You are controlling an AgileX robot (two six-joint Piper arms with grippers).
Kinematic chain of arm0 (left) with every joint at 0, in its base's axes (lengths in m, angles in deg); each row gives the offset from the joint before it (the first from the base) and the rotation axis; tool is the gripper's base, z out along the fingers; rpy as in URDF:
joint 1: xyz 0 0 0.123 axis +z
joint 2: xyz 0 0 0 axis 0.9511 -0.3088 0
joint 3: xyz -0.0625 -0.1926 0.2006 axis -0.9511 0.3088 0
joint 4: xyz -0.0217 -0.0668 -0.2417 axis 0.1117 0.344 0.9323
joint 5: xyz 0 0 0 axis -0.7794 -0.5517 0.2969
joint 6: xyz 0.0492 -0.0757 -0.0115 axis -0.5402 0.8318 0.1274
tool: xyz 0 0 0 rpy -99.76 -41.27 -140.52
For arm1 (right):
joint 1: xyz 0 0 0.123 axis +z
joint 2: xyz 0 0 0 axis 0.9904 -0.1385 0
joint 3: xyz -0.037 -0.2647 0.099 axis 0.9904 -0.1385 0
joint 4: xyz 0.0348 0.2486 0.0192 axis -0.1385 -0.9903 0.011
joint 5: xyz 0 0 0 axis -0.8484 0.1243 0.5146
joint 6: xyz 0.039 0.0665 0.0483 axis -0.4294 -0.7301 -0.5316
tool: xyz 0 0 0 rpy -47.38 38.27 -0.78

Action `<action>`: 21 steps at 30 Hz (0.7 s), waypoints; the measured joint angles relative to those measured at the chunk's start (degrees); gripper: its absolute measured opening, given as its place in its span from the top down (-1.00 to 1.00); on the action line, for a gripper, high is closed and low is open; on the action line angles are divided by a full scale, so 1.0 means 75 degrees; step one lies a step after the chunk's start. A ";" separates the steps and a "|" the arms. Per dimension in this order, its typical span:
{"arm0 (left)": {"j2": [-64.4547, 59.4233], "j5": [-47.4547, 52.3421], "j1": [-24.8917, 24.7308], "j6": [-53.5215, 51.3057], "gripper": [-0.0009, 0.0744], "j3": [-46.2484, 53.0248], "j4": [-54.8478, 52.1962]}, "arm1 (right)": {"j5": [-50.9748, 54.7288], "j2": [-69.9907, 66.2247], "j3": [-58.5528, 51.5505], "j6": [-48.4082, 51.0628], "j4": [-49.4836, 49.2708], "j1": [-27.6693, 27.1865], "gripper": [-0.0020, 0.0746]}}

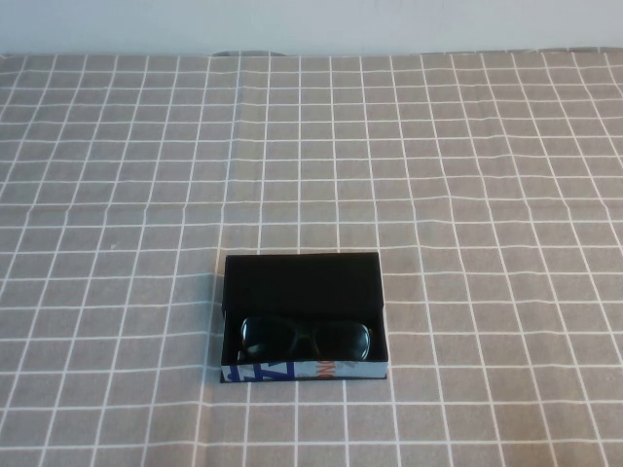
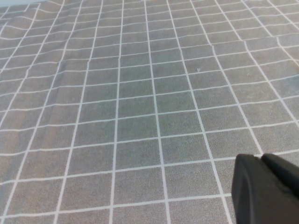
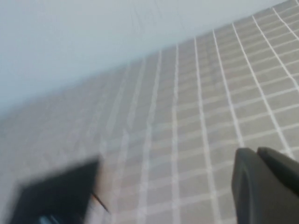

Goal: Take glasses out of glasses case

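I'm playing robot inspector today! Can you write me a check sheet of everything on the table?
Surface: grey cloth with white grid lines, a bit wrinkled.
Job's things: glasses case open, lid back; glasses lying inside it.
Clutter: nothing seen.
End effectors: left end effector above bare cloth, touching nothing; right end effector in the air, case at the edge of its view. Neither shows in the high view.
Cables: nothing seen.
Surroundings: pale wall behind the table.

the glasses [image 1: 305, 338] lie inside the open glasses case [image 1: 302, 277] on the checked tablecloth [image 1: 487, 195].
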 joint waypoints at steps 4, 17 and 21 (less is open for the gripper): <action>0.0000 0.0000 0.0000 0.0000 0.99 0.0000 0.0000 | -0.0789 0.0000 0.0000 -0.0012 -0.2255 0.0000 0.99; 0.0000 0.0000 0.0000 0.0000 0.99 0.0000 0.0000 | 0.1366 -0.2124 0.1668 -0.0034 -0.3092 0.0000 0.99; 0.0000 0.0000 0.0000 0.0000 0.99 0.0000 0.0000 | 0.3027 -0.4312 0.3022 -0.0034 -0.1848 0.0000 0.99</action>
